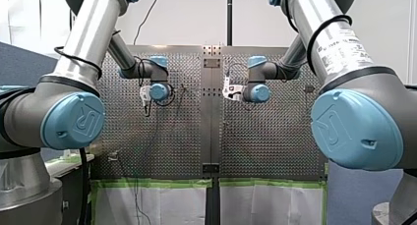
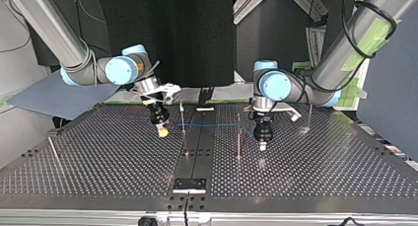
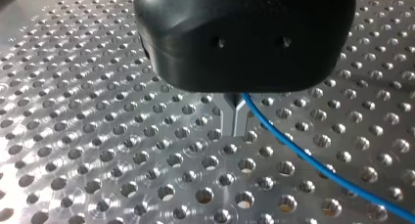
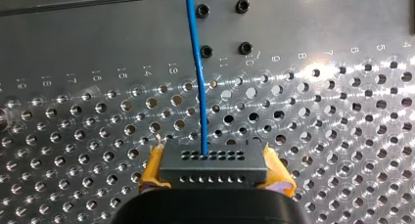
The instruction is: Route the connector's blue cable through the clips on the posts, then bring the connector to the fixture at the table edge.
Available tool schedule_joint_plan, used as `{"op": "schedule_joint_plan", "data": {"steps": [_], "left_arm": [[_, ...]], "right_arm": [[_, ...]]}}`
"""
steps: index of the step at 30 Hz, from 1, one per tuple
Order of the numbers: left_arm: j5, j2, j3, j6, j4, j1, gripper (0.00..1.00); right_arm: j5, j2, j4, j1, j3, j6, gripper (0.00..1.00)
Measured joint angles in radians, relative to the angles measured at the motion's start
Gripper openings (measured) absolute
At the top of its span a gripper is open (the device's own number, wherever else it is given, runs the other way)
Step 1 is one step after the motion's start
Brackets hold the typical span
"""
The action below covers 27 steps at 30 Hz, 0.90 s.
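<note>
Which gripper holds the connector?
My right gripper, the one with yellow pads, clamps the grey connector; my left gripper pinches only the blue cable.

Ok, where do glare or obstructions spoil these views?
Front view: my left arm and my right arm crowd the sides. Top view: bright spot on the table below my left gripper. Left wrist view: its black body mostly hides its fingers. Right wrist view: glare beyond the connector.

Blue cable point(image 2: 217, 124) across perforated table point(image 2: 98, 157)
</note>
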Motion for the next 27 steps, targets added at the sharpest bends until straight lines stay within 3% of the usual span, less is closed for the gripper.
{"op": "schedule_joint_plan", "data": {"steps": [4, 5, 8, 11, 14, 16, 17, 19, 20, 21, 27], "left_arm": [[-0.005, -0.002, 0.0, -0.001, -0.002, 0.001, 0.0], [-0.006, -0.002, 0.0, -0.001, -0.002, 0.002, 0.06], [-0.011, -0.002, 0.0, -0.003, -0.005, 0.003, 0.11], [-0.013, -0.002, 0.0, -0.003, -0.007, 0.003, 0.5], [-0.014, -0.002, 0.0, 0.001, -0.008, 0.003, 0.54], [-0.012, -0.002, 0.0, 0.005, -0.011, 0.003, 0.72], [-0.012, -0.002, 0.0, 0.007, -0.013, 0.003, 0.72], [-0.012, -0.002, 0.0, 0.012, -0.021, 0.003, 0.89], [-0.011, -0.002, 0.0, 0.013, -0.025, 0.003, 0.89], [-0.011, -0.002, 0.0, 0.014, -0.029, 0.003, 1.0], [0.011, -0.001, 0.0, 0.022, -0.06, 0.009, 1.0]], "right_arm": [[-0.008, 0.002, -0.002, -0.004, -0.01, 0.0, 0.0], [-0.01, 0.002, -0.002, -0.005, -0.012, 0.0, 0.0], [-0.015, 0.003, -0.001, -0.007, -0.017, 0.0, 0.0], [-0.016, 0.003, 0.0, -0.008, -0.019, 0.0, 0.0], [-0.016, 0.004, 0.001, -0.008, -0.02, 0.0, 0.0], [-0.016, 0.004, 0.003, -0.009, -0.02, 0.0, 0.0], [-0.017, 0.004, 0.004, -0.009, -0.02, 0.0, 0.0], [-0.017, 0.004, 0.006, -0.009, -0.02, 0.0, 0.0], [-0.017, 0.004, 0.008, -0.009, -0.019, -0.001, 0.0], [-0.017, 0.004, 0.009, -0.008, -0.019, -0.001, 0.0], [-0.017, 0.004, 0.019, -0.007, -0.019, -0.004, 0.0]]}}
